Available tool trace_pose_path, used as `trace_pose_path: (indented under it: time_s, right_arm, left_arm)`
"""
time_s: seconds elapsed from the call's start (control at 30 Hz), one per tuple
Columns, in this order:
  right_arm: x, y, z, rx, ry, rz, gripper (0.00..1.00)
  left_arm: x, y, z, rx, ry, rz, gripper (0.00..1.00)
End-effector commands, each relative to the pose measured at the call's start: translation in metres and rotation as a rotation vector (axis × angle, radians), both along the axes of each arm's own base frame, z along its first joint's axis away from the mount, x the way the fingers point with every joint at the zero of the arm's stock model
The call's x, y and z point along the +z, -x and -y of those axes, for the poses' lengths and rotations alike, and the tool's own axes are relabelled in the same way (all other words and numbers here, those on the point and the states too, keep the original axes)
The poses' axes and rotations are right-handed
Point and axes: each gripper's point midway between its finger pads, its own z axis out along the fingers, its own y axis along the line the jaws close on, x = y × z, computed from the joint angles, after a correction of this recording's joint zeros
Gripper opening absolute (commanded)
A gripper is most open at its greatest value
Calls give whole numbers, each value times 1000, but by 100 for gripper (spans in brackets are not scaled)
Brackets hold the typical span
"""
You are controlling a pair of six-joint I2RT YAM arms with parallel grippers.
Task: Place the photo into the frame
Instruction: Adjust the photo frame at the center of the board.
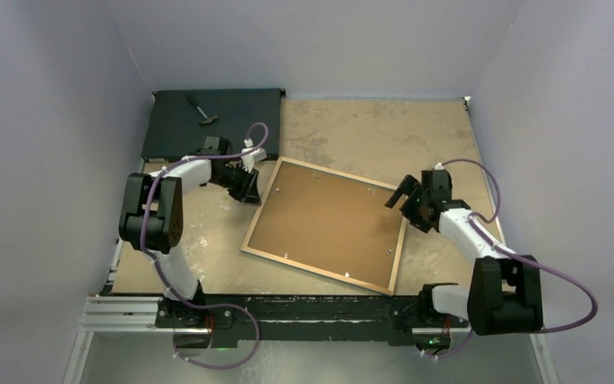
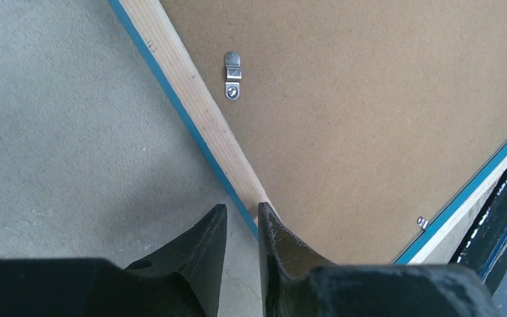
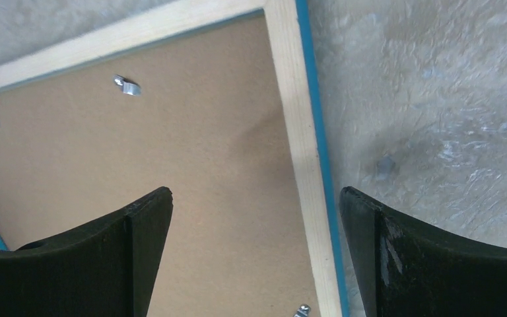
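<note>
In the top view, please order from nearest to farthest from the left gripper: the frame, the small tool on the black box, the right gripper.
1. frame, beside the left gripper, centre.
2. small tool, far left, behind.
3. right gripper, right side, across the frame.

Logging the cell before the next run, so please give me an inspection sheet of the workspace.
Surface: tan table, mottled and scuffed.
Job's things: frame lying back up, brown backing panel in it under metal clips; photo nothing seen.
Clutter: black box at far left, small hammer-like tool on it.
Grippers: left gripper narrow at the frame's left rail about midway along, grip unclear; right gripper open wide over its right rail.
Cables: purple cables looped along both arms.
Surroundings: plain pale walls on three sides.
</note>
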Motion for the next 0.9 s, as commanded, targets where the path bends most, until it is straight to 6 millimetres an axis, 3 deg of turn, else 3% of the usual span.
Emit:
trace_pose_path:
  time_s: [0.0,0.1,0.2,0.37,0.5,0.63,0.77,0.87]
  right_arm:
    - [-14,-1,-16,39,-80,-2,99]
    - [-11,-12,-23,61,-112,21,99]
    - [6,-36,-29,81,-135,74,99]
    - [29,-76,-36,117,-149,126,99]
    - [26,-95,-40,144,-154,122,99]
    - [12,-91,-36,129,-137,69,99]
    - [-2,-72,-19,60,-75,18,99]
    - [0,-65,-6,8,-42,32,99]
  left_arm:
    - [-7,4,3,-36,32,-7,21]
    - [-17,10,3,-68,27,-36,19]
    - [-25,16,1,-89,23,-62,16]
    - [-21,26,5,-115,49,-71,14]
    - [-20,37,7,-145,62,-88,14]
    - [-21,60,12,-214,67,-123,13]
    - [-24,84,23,-288,60,-146,13]
    - [-25,99,35,-353,50,-149,12]
